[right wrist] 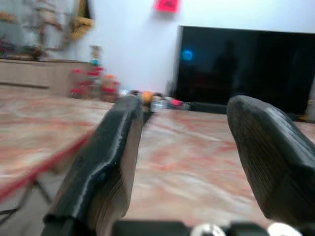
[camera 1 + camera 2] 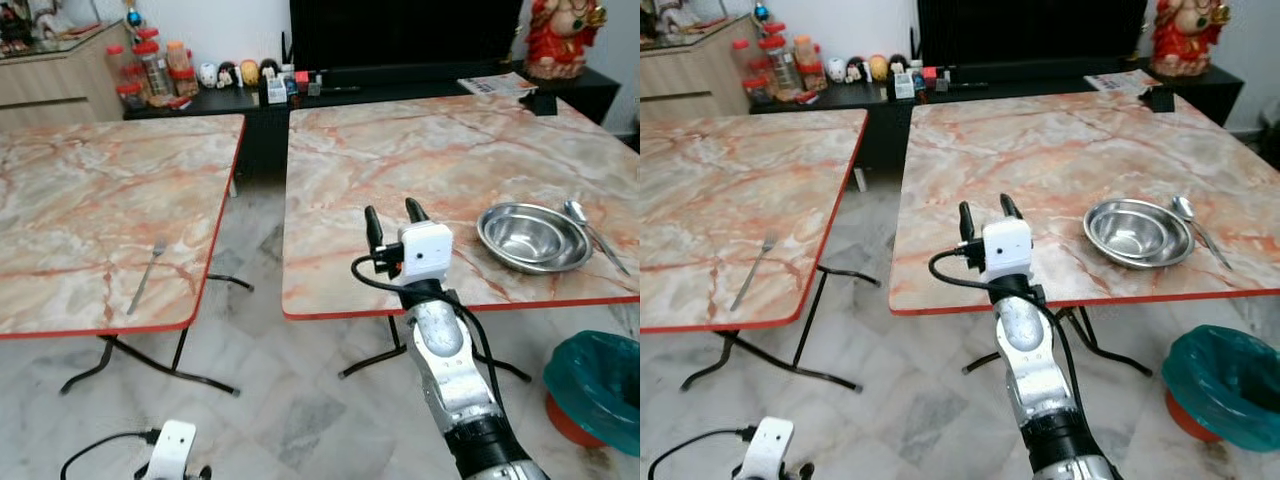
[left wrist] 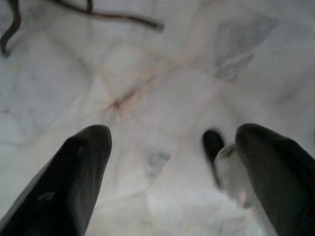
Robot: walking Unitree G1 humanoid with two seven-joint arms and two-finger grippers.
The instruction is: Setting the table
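on right table [image 2: 400,160]: shiny steel bowl [image 2: 533,237], spoon [image 2: 592,230] beside; right claw [image 2: 396,221] apart, empty.

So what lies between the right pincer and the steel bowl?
Only bare marble tabletop lies between the right pincer and the steel bowl, as the left eye view shows.

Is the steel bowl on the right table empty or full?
Empty: the steel bowl sits upright, its bare shiny inside showing.
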